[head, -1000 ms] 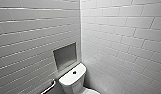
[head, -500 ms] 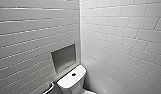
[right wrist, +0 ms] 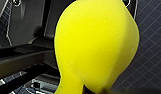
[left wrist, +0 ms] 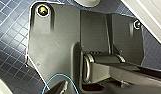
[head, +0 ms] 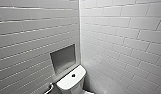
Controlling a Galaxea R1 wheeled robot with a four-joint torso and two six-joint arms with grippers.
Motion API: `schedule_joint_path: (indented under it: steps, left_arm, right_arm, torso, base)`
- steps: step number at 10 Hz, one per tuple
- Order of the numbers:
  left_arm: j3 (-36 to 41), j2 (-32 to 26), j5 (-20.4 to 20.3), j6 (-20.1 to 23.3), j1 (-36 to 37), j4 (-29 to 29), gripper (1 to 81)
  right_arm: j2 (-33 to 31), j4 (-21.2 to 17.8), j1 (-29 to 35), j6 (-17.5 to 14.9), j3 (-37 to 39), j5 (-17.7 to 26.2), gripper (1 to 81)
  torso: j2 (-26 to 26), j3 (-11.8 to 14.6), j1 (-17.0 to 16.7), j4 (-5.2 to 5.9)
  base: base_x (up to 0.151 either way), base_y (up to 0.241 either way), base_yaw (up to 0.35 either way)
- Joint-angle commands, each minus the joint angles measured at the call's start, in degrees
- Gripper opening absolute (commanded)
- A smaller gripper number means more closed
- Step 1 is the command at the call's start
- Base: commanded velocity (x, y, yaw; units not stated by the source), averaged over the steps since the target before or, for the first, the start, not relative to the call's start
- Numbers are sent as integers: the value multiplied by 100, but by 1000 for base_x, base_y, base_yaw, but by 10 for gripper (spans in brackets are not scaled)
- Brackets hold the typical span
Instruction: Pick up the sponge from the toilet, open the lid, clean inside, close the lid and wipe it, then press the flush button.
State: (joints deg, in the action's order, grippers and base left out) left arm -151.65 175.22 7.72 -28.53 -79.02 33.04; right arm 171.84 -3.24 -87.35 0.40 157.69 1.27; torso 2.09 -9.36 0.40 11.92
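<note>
The toilet's white tank (head: 69, 81) stands in the corner of the tiled walls, at the lower edge of the head view. A dark round flush button (head: 73, 75) sits on the tank's top. The lid is mostly hidden below that edge. The bright yellow sponge (right wrist: 96, 45) looms large in the right wrist view. It is pinched narrow at its lower end, where my right gripper (right wrist: 83, 91) is shut on it. Nothing is held in front of the left wrist camera.
A square grey niche (head: 63, 58) is set in the left wall above the tank. A chrome fitting (head: 49, 88) sticks out low on that wall. Dark blue small-tiled floor (left wrist: 11, 32) lies under the left arm, with white wall tiles (left wrist: 151, 15) beside it.
The whole head picture has slid slightly down, so the camera has moved. The tank now sits a little lower in it. Nothing else has changed.
</note>
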Motion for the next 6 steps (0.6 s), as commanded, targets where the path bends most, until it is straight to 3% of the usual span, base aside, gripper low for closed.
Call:
schedule_joint_path:
  steps: [1, 3, 5, 6]
  left_arm:
    - [170, -126, 292, -4, 242, -68, 811]
    - [1099, -810, -244, -13, 172, -157, 811]
    - [2139, -1427, -148, -13, 146, -280, 811]
    - [2201, -1585, 44, -57, 75, -839, 811]
  right_arm:
    - [-51, 78, 90, -40, -133, 445, 10]
    - [-182, 96, 54, -49, -669, 436, 10]
    - [-191, 61, 90, -31, -749, 445, 10]
    - [-191, 34, 107, -23, -706, 445, 10]
  torso:
    - [0, 0, 0, 0]
    - [0, 0, 0, 0]
    - [0, 0, 0, 0]
    - [0, 0, 0, 0]
  base:
    - [0, 0, 0]
    - [0, 0, 0]
    - [0, 0, 0]
    - [0, 0, 0]
